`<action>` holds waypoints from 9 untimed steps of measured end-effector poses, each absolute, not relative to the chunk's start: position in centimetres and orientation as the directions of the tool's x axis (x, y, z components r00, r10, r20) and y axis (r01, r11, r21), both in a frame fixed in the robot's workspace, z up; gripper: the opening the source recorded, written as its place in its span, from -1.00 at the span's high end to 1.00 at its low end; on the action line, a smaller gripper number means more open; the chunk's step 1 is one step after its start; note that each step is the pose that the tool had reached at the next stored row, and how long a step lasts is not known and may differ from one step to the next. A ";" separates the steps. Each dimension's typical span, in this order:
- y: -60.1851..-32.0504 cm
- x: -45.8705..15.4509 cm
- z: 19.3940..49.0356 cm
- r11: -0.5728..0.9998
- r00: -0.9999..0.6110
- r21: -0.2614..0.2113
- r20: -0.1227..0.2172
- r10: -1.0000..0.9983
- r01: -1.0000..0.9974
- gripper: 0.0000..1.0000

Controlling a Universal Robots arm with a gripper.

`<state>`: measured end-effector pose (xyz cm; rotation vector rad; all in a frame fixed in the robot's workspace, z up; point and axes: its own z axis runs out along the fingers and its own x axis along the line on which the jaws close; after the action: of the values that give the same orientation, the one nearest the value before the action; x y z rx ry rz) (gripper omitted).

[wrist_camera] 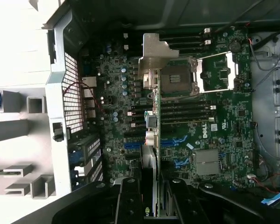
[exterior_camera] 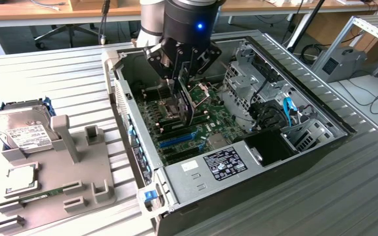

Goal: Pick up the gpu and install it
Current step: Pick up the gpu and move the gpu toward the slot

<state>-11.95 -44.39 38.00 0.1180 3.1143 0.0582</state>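
One claw (exterior_camera: 181, 81) clamped on the gpu (exterior_camera: 187, 105), which hangs below it over the motherboard (exterior_camera: 216, 127).

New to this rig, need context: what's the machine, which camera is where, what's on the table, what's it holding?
It is one robot arm with a gripper working over an open computer case that lies on a slatted metal table. The exterior view comes from a camera off the arm, seeing the whole scene. The wrist view comes from a camera on the wrist, looking past the fingers at the motherboard inside the case. The gripper is shut on the gpu, held edge-on over the motherboard; its silver bracket shows in the wrist view. On the exterior view's left a grey holder tray carries a hard drive, a square chip and a RAM stick.
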 end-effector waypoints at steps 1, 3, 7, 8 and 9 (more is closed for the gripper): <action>-44.4 -11.9 38.0 0.996 -0.997 0.038 -0.023 0.076 0.075 0.48; -44.4 -11.7 37.9 0.996 -0.997 0.038 -0.023 0.076 0.075 0.48; -44.4 -11.3 37.8 0.996 -0.997 0.038 -0.023 0.076 0.075 0.48; -44.4 -11.2 37.8 0.996 -0.997 0.038 -0.023 0.076 0.075 0.48; -44.4 -11.1 37.8 0.996 -0.997 0.038 -0.023 0.076 0.075 0.48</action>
<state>-11.15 -44.39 37.76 0.1180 3.1143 0.0581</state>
